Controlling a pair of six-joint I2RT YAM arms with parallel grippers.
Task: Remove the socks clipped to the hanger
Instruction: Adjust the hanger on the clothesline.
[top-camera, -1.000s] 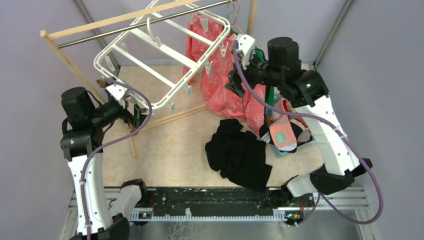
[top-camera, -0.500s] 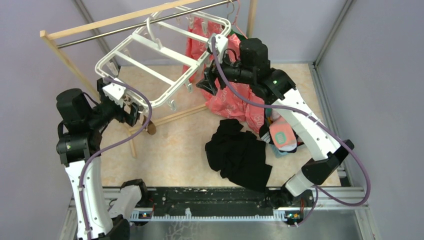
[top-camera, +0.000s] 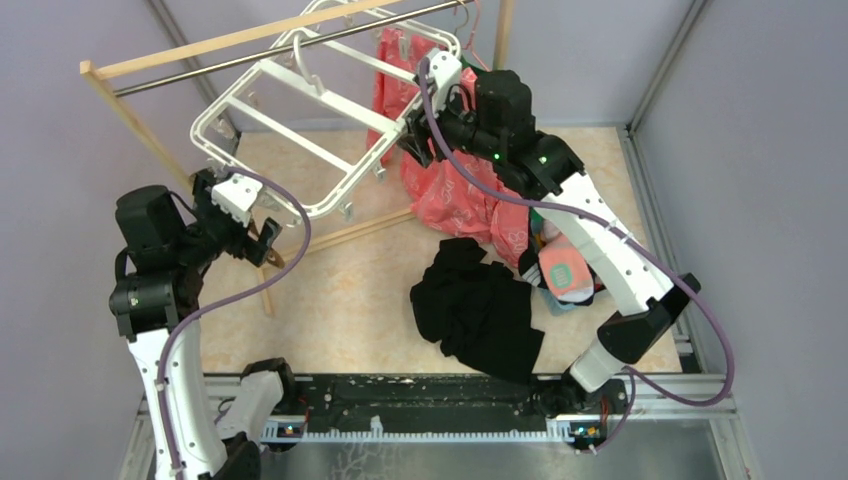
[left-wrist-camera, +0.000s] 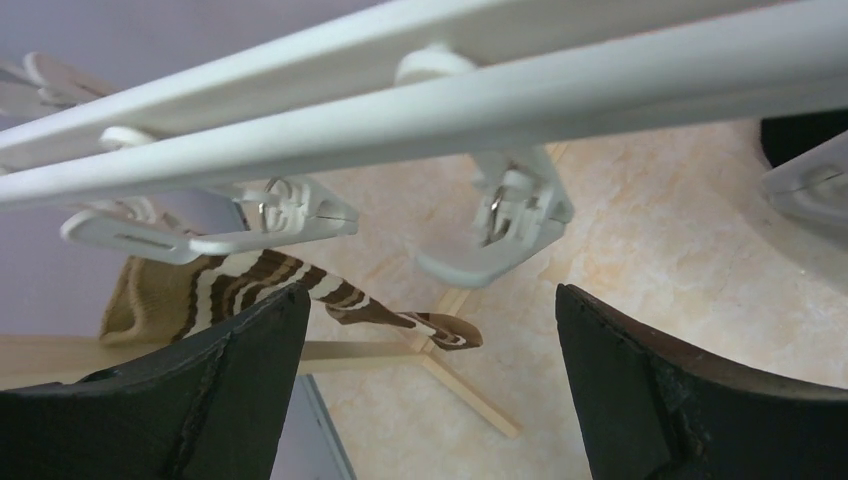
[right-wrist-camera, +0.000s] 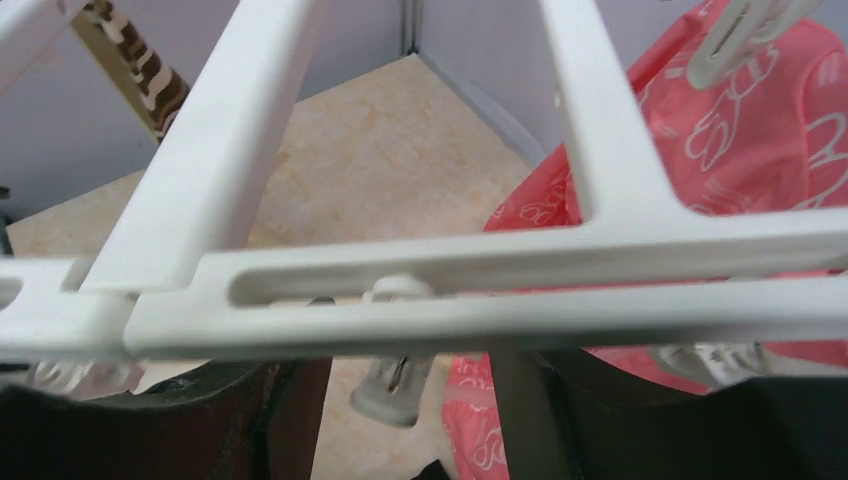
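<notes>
Hovering wide-spread under the hanger (left-wrist-camera: 500, 90), the left end effector (left-wrist-camera: 430, 330) has a mustard striped sock (left-wrist-camera: 250, 285) clipped just left; the right end effector (right-wrist-camera: 405, 420), parted, straddles a clip (right-wrist-camera: 392, 390).

From above and behind the arms, the top camera looks down on the whole table (top-camera: 350, 290), far enough back to take in the hanger (top-camera: 318, 212) and the shirt (top-camera: 450, 200). The left wrist camera sits just beneath the hanger (left-wrist-camera: 500, 90), looking out under its bars, with a sock (left-wrist-camera: 250, 285) close behind. The right wrist camera is hard up against the hanger (right-wrist-camera: 500, 270) too, looking through it at the shirt (right-wrist-camera: 760, 130). All three views share the hanger.
</notes>
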